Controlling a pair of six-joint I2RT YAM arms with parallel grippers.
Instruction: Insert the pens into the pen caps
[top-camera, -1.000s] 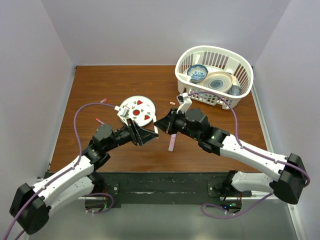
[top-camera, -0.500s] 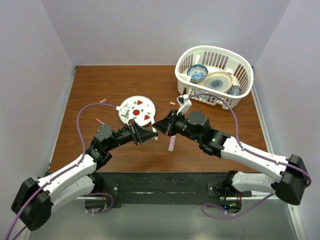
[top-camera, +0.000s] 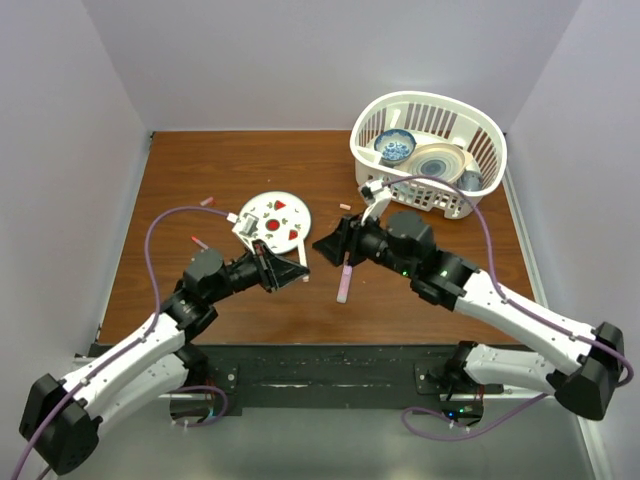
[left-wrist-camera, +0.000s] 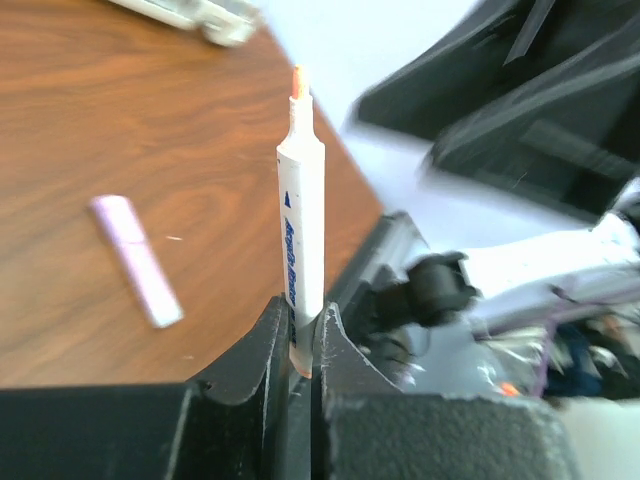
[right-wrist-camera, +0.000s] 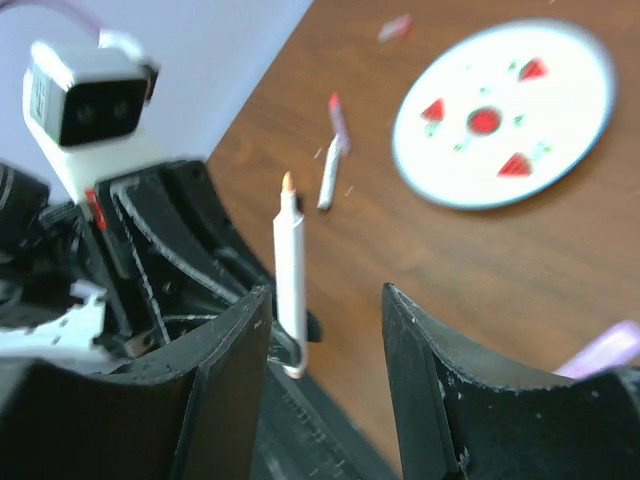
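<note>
Left wrist view: the left gripper (left-wrist-camera: 303, 315) is clamped on the base of a slim white marker pen (left-wrist-camera: 302, 220), above the brown wooden table (left-wrist-camera: 120, 120), near its middle. The pen's long axis runs upward, orange tip at the top; the right gripper (right-wrist-camera: 325, 330) gapes wide and empty. Best to hold it steady; capping should run straight along that axis.

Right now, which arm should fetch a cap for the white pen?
Right. The right gripper is open and empty, and a pink cap lies just beyond it. The left gripper is shut on the white pen, so it should probably just hold.
</note>
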